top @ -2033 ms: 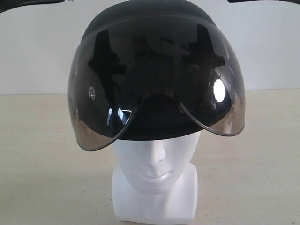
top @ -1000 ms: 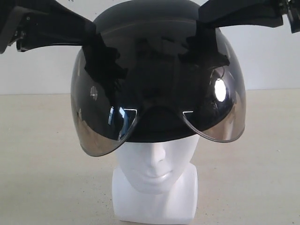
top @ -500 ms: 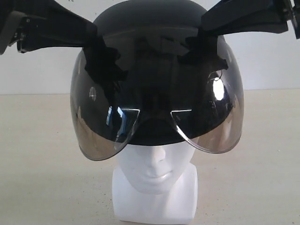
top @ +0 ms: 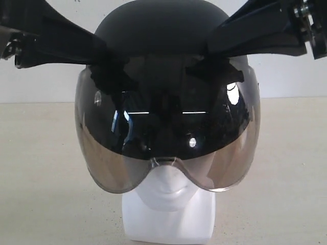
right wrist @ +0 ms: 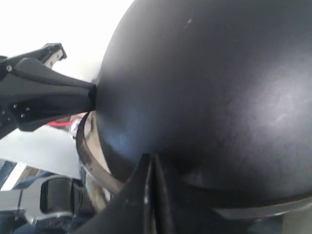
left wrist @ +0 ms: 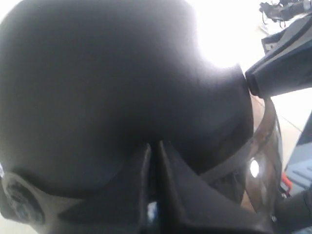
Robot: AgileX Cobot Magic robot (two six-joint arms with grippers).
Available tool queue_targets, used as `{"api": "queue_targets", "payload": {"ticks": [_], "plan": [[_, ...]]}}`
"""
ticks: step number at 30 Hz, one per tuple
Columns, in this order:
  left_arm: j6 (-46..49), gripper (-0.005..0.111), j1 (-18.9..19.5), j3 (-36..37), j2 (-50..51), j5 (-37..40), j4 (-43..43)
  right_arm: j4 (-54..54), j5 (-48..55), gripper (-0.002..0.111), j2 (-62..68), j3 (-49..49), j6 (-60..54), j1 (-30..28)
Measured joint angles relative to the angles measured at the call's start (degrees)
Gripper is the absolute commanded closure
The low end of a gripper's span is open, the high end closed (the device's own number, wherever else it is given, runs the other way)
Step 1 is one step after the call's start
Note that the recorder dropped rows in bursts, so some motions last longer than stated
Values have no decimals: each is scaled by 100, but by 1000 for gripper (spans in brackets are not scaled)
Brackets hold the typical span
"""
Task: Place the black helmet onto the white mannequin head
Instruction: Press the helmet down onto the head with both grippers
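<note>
1. Matte black rounded helmet [top: 158, 35] sits centre frame over the smooth white foam mannequin head [top: 168, 209], hiding its eyes.
2. Left gripper [left wrist: 152, 146] and right gripper [right wrist: 150, 158], fingers together, press its sides, likely seating it.

Black helmet [top: 158, 35] lower, visor [top: 102, 153] apparently down.

The helmet [top: 158, 30] sits over the mannequin head [top: 168, 212], which stands on the surface [top: 41, 194]. My left end effector [left wrist: 152, 146] meets the helmet's left side, my right end effector [right wrist: 148, 157] its right.
</note>
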Motion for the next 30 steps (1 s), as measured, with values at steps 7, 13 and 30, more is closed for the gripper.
{"api": "queue_targets", "payload": {"ticks": [7,13,30], "plan": [[0,102,0,0,0,238,8,-113,263,108,-9,35,63,45],[0,102,0,226,-37,212,-52,-188,349,108,-22,46,162,45],[153,102,0,483,-90,642,-183,-1115,730,108,-126,456,349,95]]}}
